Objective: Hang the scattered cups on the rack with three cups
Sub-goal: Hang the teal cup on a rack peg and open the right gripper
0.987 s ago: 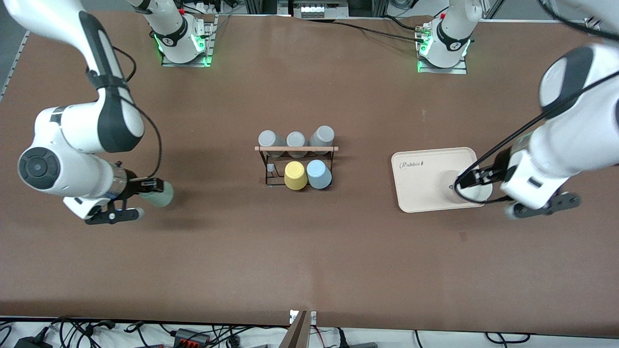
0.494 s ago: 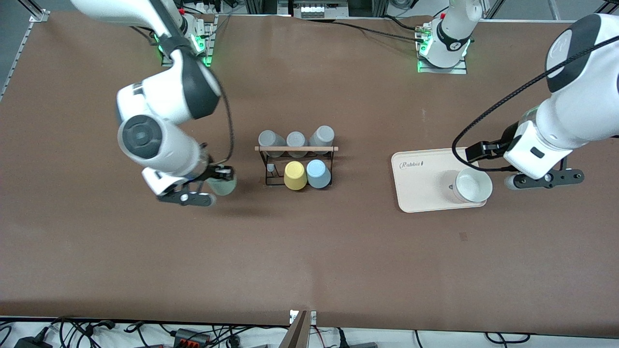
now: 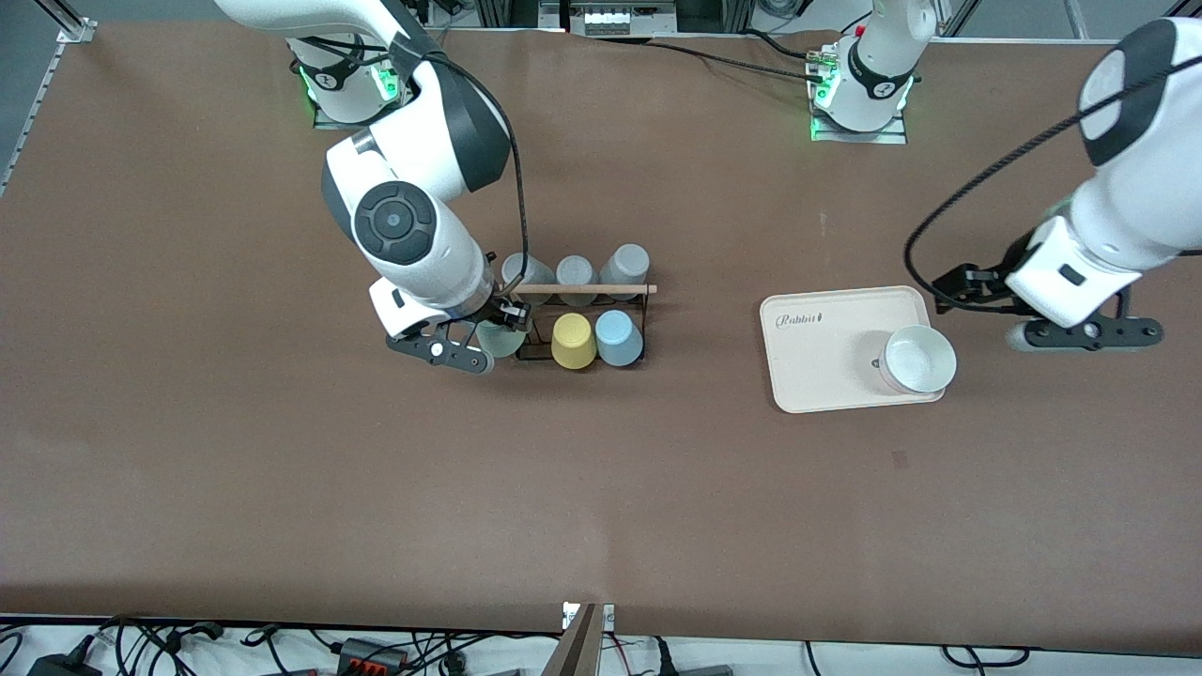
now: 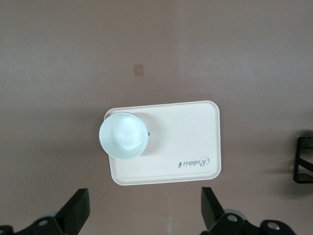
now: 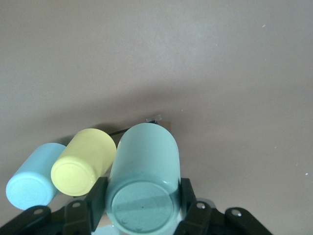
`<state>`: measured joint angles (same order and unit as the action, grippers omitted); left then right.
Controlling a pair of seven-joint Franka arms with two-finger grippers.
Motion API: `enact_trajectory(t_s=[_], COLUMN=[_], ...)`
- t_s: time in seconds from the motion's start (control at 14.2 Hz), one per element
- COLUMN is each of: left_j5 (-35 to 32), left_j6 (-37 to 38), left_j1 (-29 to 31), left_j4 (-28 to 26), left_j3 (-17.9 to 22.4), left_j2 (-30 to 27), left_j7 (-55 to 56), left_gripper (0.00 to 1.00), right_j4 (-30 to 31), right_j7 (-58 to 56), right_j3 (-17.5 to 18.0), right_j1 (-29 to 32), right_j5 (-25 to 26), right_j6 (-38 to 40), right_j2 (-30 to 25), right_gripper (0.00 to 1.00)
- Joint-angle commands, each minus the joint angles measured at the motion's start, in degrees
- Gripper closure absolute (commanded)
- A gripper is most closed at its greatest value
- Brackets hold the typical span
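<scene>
My right gripper [image 3: 496, 336] is shut on the mint-green cup [image 3: 502, 340] and holds it at the black wire rack [image 3: 601, 289], at the rack's end toward the right arm. In the right wrist view the mint-green cup [image 5: 144, 181] sits between my fingers [image 5: 98, 196], bottom toward the camera, beside the yellow cup [image 5: 83, 166]. The light blue cup [image 3: 619, 337] hangs on the rack beside the yellow cup [image 3: 574, 340]. Whether the mint-green cup is on a peg is hidden. My left gripper [image 3: 1080, 333] is open and empty, beside the tray.
Three grey cups [image 3: 575, 270] hang on the rack's row toward the robots' bases. A beige tray [image 3: 826, 347] holds a white bowl [image 3: 917, 360] toward the left arm's end. Both show in the left wrist view, tray [image 4: 190, 132] and bowl [image 4: 123, 135].
My right arm has carried the mint-green cup from the right arm's end of the table to the rack. My left gripper has moved off the bowl and away from the tray.
</scene>
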<state>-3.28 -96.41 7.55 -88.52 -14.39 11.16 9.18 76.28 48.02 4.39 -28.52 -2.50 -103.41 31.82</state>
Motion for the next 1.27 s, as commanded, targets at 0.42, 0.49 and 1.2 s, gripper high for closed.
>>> enact_trajectory(t_s=[0.42,0.49,1.2], left_j5=[1.4,1.6,1.7], left_j6=[-0.3,-0.4,-0.7], left_j1=[0.3,0.4,0.4], left_j4=[-3.0,-2.9,-2.8], left_j3=[-0.8,-0.8,-0.9], left_j2=[-4.2,-4.1,-4.1], left_j7=[4.5,4.5,4.0], left_gripper=[0.0,0.0,0.0], right_j4=[-1.5,-1.4,-1.1], right_j7=[3.2,3.1,0.9], right_j3=[-0.6,-0.6,-1.0], right_j1=[-2.7,-2.8,-2.5], right_j5=[-2.1,-1.8,-1.3], right_j6=[-2.7,-3.3,-5.6], right_j2=[4.5,5.2,6.2], right_gripper=[0.69,0.69,0.0])
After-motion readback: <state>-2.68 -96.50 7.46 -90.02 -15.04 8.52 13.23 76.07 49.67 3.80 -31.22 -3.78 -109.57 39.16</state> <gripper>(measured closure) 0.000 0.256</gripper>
